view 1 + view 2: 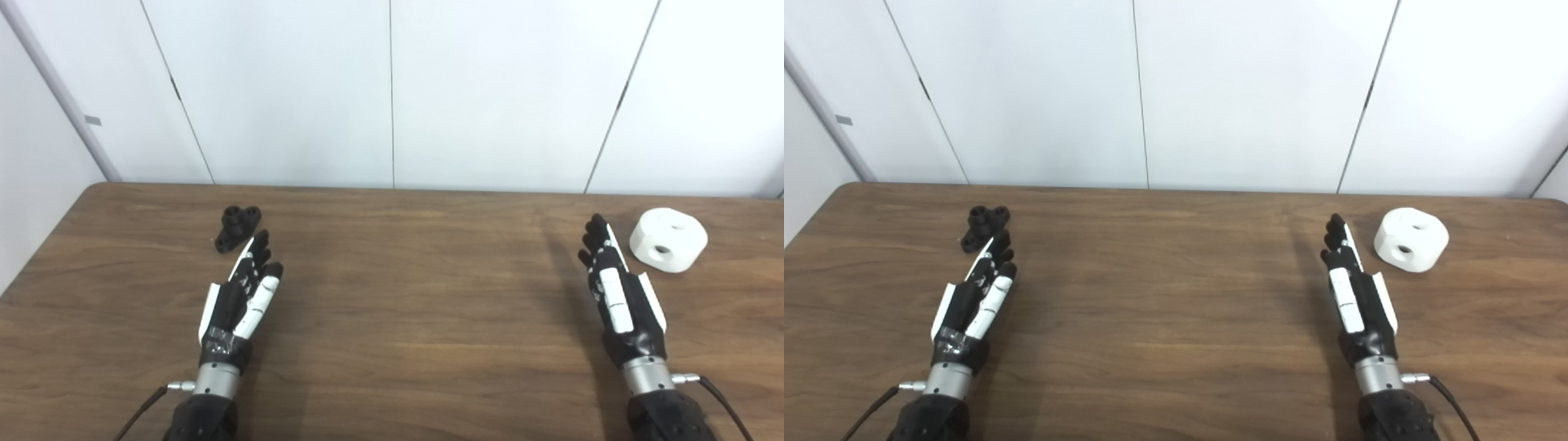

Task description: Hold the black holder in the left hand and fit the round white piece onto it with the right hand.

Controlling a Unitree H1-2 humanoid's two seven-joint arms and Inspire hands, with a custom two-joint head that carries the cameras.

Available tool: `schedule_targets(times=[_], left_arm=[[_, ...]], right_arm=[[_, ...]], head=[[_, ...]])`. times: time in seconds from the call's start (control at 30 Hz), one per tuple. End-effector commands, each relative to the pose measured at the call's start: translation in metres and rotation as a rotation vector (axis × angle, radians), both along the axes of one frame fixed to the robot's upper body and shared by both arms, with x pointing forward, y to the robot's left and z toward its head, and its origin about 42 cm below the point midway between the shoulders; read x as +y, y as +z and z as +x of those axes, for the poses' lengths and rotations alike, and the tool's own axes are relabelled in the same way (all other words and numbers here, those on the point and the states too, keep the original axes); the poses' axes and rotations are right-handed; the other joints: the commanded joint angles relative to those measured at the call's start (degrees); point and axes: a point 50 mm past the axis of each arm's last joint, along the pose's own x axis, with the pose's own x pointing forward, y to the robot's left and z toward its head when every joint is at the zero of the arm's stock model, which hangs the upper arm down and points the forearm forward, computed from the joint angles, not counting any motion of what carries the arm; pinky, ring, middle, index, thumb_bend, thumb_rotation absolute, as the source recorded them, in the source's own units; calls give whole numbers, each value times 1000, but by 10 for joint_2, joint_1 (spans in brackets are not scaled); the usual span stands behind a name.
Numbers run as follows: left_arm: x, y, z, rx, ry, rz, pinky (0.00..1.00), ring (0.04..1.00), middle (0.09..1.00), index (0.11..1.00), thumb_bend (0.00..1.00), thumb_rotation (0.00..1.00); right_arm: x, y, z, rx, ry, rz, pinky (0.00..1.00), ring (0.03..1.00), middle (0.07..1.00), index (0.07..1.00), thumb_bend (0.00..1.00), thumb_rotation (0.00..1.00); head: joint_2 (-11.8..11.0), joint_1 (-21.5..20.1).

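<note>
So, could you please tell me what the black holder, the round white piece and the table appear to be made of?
Black holder: likely matte moulded or printed plastic; dull, no glints. Round white piece: probably matte white plastic; even colour, soft shading. Table: wood or wood-look laminate; brown grain streaks, smooth low sheen.

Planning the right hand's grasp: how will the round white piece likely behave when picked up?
The round white piece looks rigid, so it probably won't deform under the right hand. It lies on a broad flat face, so rolling seems unlikely unless tipped. Its smooth surface may be slippery; the holes suggest it is not fully solid.
</note>
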Motion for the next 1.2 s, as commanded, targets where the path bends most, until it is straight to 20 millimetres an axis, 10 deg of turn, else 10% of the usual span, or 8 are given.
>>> schedule_targets(times=[0.0, 0.8, 1.17], left_arm=[[-3, 16, 3, -65, -11, 7, 962, 971, 978, 962, 610, 629], [17, 22, -1, -74, 31, 50, 945, 953, 966, 951, 629, 596], [49, 39, 0, -218, 270, 445, 688, 727, 770, 808, 701, 276]], right_arm=[[1, 8, 7, -58, 7, 0, 989, 1000, 1000, 1000, 524, 930], [4, 6, 11, -49, 28, 4, 988, 1000, 1000, 1000, 486, 943], [-3, 2, 11, -37, 19, 6, 996, 1000, 1000, 1000, 471, 944]], head=[[0, 1], [-5, 26], [-20, 60]])
